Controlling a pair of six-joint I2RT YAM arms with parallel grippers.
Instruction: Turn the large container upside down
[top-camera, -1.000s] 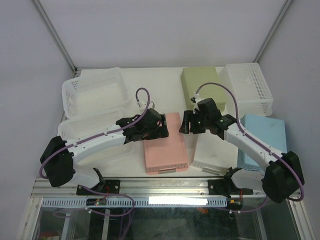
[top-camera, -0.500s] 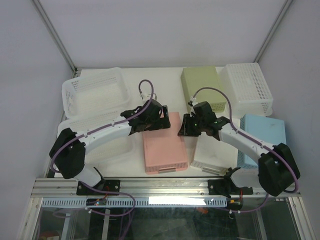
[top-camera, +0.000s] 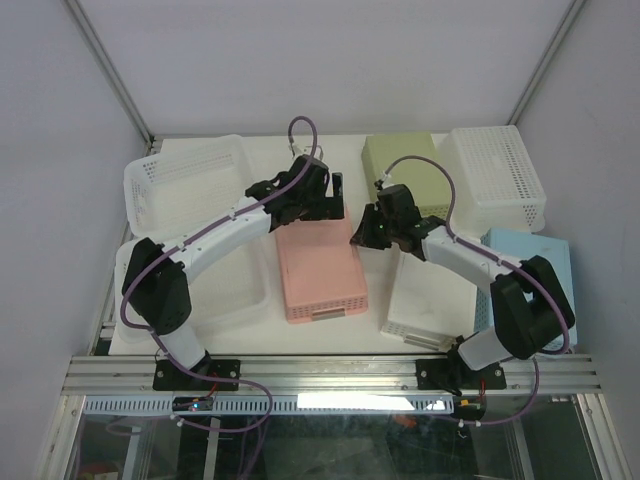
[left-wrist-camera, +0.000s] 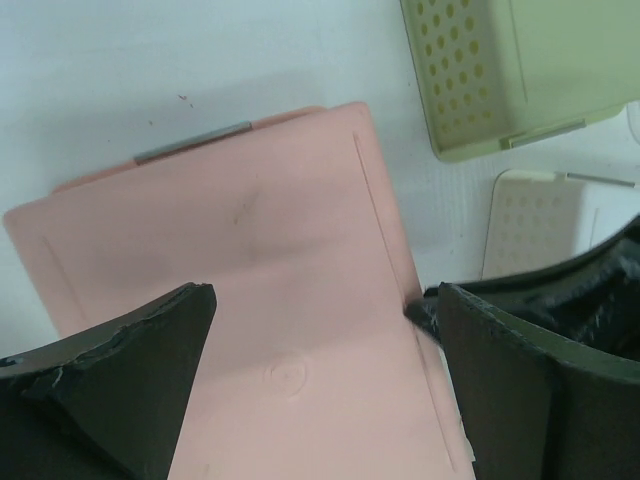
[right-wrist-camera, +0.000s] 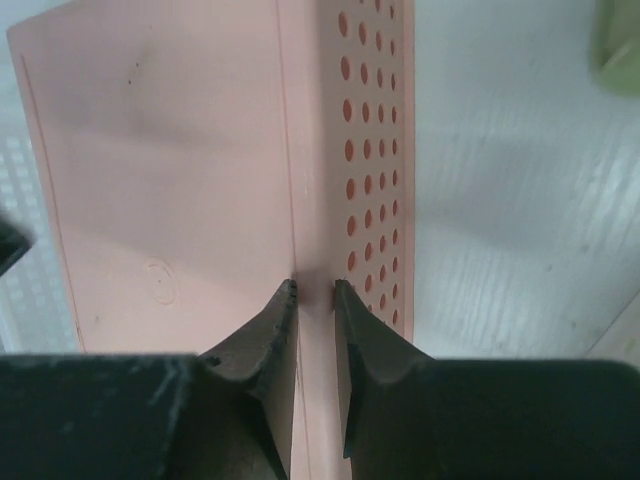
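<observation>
The pink container (top-camera: 318, 270) lies base up in the middle of the table; it also shows in the left wrist view (left-wrist-camera: 260, 250) and in the right wrist view (right-wrist-camera: 170, 150). My left gripper (top-camera: 335, 205) hovers over its far end, open wide (left-wrist-camera: 322, 295), with one finger over the base and the other at its right edge. My right gripper (top-camera: 358, 238) is at the container's far right edge. Its fingers stand almost together (right-wrist-camera: 314, 285), tips on the corner between the flat base and the perforated side wall.
Two white baskets (top-camera: 185, 180) (top-camera: 215, 280) stand at the left. A green container (top-camera: 400, 165) and a white perforated basket (top-camera: 495, 175) are at the back right. A white container (top-camera: 430, 295) and a light blue one (top-camera: 530, 265) lie right of the pink one.
Both arms have reached farther from their bases. The pink container has slid away from the near edge and turned slightly, with the grippers staying at its far end.
</observation>
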